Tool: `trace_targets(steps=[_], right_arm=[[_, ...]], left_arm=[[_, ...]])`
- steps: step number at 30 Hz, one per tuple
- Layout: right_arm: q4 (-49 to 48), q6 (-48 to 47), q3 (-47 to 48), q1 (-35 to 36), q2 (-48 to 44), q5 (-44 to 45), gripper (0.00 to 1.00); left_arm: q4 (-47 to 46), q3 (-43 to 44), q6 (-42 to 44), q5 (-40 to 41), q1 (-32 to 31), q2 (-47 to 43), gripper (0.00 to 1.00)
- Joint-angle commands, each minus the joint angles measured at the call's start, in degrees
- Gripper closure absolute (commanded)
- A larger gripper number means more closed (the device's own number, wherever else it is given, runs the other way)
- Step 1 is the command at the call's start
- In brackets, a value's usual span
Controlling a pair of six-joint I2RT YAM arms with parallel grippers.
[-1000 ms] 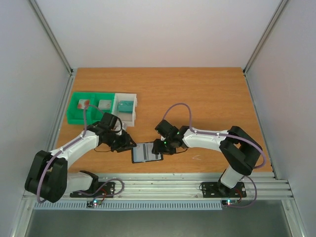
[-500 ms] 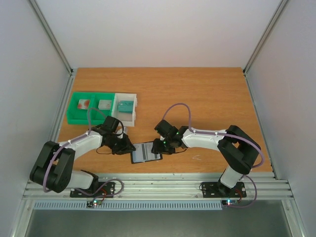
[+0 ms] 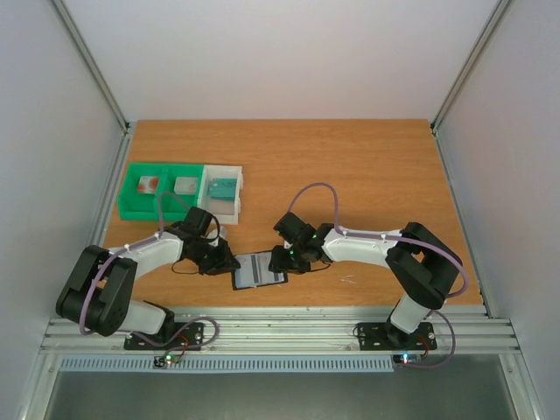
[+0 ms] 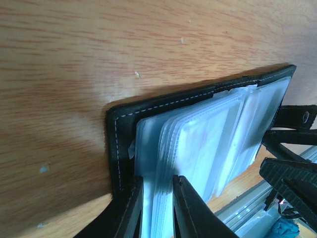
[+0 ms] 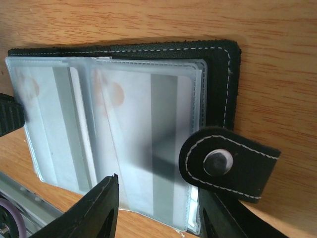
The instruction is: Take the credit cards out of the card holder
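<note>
The black card holder [image 3: 260, 269] lies open near the table's front edge, clear pockets up. In the left wrist view my left gripper [image 4: 158, 181] has its narrow jaws closed on the near edge of the stack of clear pockets [image 4: 208, 139] at the holder's left end; in the top view it is at the holder's left edge [image 3: 226, 261]. My right gripper [image 5: 158, 191] is open, straddling the right pocket, which holds a whitish card with a grey stripe [image 5: 143, 134]. The clasp tab [image 5: 225, 161] lies by its right finger. A second whitish card [image 5: 49, 114] sits in the left pocket.
A green tray [image 3: 140, 203] and a white tray [image 3: 236, 175] stand at the back left; a teal card [image 3: 224, 186] lies in the white one. The metal rail [image 3: 280, 331] runs just below the holder.
My left gripper has moved down onto the holder's left edge. The right gripper has barely moved.
</note>
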State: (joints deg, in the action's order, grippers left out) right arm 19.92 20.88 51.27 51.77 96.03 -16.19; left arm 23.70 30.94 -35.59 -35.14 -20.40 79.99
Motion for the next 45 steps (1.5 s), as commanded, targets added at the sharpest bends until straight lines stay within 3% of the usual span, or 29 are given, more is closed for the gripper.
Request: trace_targets(steps=[1,19,32,45], right_arm=[[0.25,0.44,0.17,0.34,-2.39,1.41,0.55],[-1.72,0.26,0.29,0.39,1.52,0.20,0.55],[5.57,-3.35,4.08,2.86,0.00,8.46,0.54],[2.13,-2.63,4.98,3.09,3.69,3.90,0.55]], left_arm=[[-2.36,-0.79,0.95,0.98,-0.43,0.96,0.82],[-3.69,-1.14,0.62,0.86,-0.43,2.06,0.84],[-3.86,-1.58,0.66,0.95,-0.43,1.92,0.84],[-4.90,-2.19,0.19,0.77,-0.43,1.90,0.84]])
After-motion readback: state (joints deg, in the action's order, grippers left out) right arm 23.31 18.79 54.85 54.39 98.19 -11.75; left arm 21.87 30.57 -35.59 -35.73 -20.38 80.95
